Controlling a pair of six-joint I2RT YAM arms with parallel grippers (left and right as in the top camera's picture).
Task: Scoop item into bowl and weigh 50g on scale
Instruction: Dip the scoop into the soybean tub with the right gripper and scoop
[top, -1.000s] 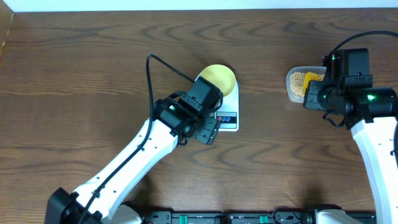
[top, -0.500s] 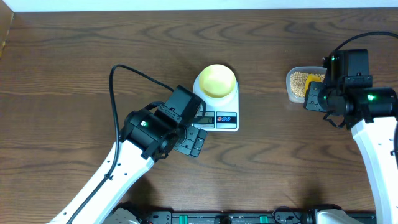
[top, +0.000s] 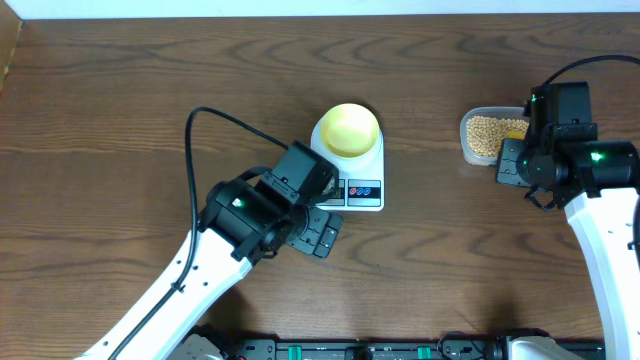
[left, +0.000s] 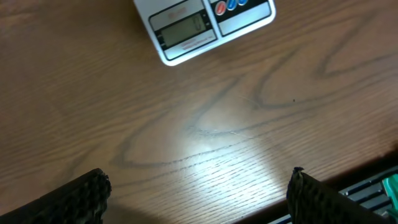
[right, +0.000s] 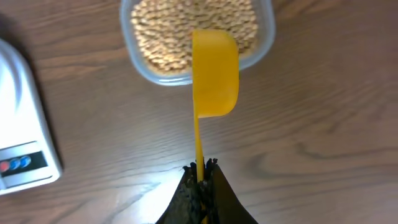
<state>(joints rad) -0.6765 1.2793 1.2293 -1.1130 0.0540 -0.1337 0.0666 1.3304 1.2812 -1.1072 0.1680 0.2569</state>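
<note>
The left gripper (left: 199, 186) stands wide open: in the left wrist view its two black fingers (left: 87, 194) sit at the opposite lower corners of the frame with nothing between them but bare wooden table (left: 217, 130). It is clear of the tabletop and holds nothing. Just beyond it, toward the top of that view, lies the front edge of the white digital kitchen scale (left: 186, 28), showing its small display and its red and blue buttons. In the overhead view the left gripper (top: 322, 232) is positioned just off the scale's (top: 365, 192) front edge, apart from it. The small pale-yellow bowl (top: 347, 128) rests on the weighing platform at the rear of the scale, and no beans are visible inside it. The right gripper (right: 200, 169) is fully closed on the thin handle of a yellow scoop (right: 214, 74), with the fingers pinching the handle at its near end. The scoop head extends forward from the gripper and overlaps the near rim of a clear plastic tub (right: 266, 43). The head shows only a plain yellow surface to the wrist camera, so its contents cannot be determined. The tub is filled with small round tan beans (right: 165, 37). In the overhead view the tub (top: 466, 140) stands on the table to the right of the scale, well apart from it, and its beans (top: 485, 128) are partly covered by the right arm. The corner of the scale (right: 18, 124) also appears at the left edge of the right wrist view.
</note>
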